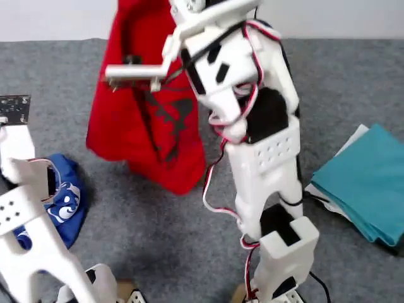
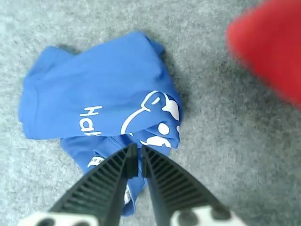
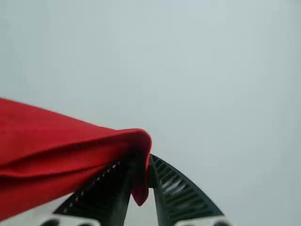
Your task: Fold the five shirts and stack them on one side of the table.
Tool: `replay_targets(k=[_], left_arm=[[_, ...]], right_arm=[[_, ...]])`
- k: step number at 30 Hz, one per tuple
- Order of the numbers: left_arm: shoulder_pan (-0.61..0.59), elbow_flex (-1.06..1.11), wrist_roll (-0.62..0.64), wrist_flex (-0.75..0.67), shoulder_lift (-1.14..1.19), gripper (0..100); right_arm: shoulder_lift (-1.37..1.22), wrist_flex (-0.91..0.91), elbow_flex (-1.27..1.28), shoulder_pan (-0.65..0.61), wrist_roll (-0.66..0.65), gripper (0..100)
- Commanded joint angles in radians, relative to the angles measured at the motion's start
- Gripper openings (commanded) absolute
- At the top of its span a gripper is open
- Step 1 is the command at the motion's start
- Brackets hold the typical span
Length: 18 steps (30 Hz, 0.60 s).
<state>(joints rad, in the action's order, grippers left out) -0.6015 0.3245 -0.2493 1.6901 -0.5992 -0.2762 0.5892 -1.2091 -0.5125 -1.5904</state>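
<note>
Clamping the gripper point(image 3: 142, 165) on a folded edge of the red shirt point(image 3: 61, 146), black ribbed fingers point(image 3: 176, 186) nearly meeting through the cloth. Trailing off to one side in soft folds, a small tip hanging between the fingers. Backing onto a plain pale surface point(image 3: 197, 70), possibly a wall.

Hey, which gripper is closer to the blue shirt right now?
Left. The left gripper sits directly over the blue shirt at its edge, jaws slightly open. The right gripper is raised away from it, clamped on the hanging red shirt.
</note>
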Motion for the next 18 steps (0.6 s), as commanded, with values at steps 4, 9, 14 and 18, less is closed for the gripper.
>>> replay_targets(k=[4, 9, 14, 18], left_arm=[[0.078, -0.012, -0.009, 0.006, -0.132, 3], [0.247, 0.041, 0.006, -0.014, -0.14, 3], [0.434, 0.165, 0.091, -0.226, -0.137, 3], [0.606, 0.249, 0.094, -0.382, -0.04, 3]], right_arm=[[0.033, 0.392, 0.233, 0.176, -0.028, 1.0], [0.03, 0.576, 0.451, 0.246, -0.026, 1.0], [0.031, 0.516, 0.684, 0.331, -0.026, 1.0], [0.039, 0.46, 0.795, 0.38, -0.017, 1.0]])
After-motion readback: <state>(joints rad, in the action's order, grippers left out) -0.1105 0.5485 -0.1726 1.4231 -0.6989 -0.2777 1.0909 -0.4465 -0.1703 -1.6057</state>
